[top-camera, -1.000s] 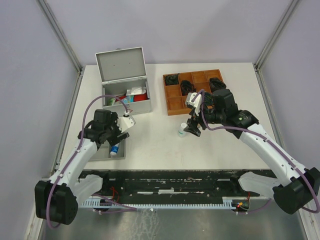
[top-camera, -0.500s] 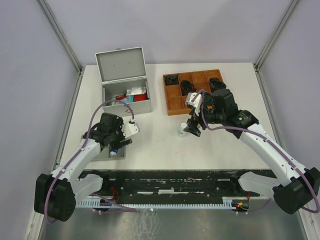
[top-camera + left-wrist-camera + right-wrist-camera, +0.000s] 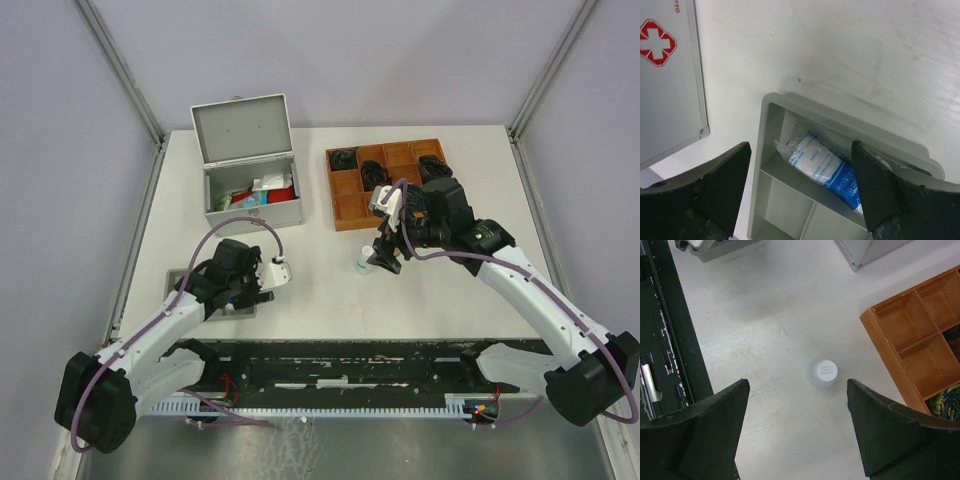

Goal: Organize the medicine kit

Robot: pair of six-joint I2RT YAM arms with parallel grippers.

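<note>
A brown wooden compartment tray [image 3: 352,208] is sitting at the far right of the white tabletop [image 3: 320,300], with dark bundles lying in several of its cells. The right arm is reaching across its near right part. A small white round-capped bottle [image 3: 823,372] is standing upright on the bare tabletop just near of that tray's left corner. A low grey plastic divided tray [image 3: 850,122] is lying at the near left, and a white-and-blue wrapped packet [image 3: 822,165] is resting in its right-hand compartment.

The silver-grey rectangular metal medicine kit [image 3: 255,213] is standing at the far left of the tabletop, its hinged lid [image 3: 243,128] raised upright behind it and red, white and green items showing inside. The bottle is standing on the tabletop between the kit and the right arm.

The left end effector [image 3: 800,150] is hanging over the grey tray with its fingers spread wide and holding nothing. The kit lies farther back, apart from it, and its grey wall with a red cross mark is showing at the left of the left wrist view. The right end effector [image 3: 797,385] is also gaping wide and empty, hovering just right of the bottle, with the kit well off to its far left.

Counted: one kit, one wooden tray, one grey tray, one bottle, one packet, two end effectors.
</note>
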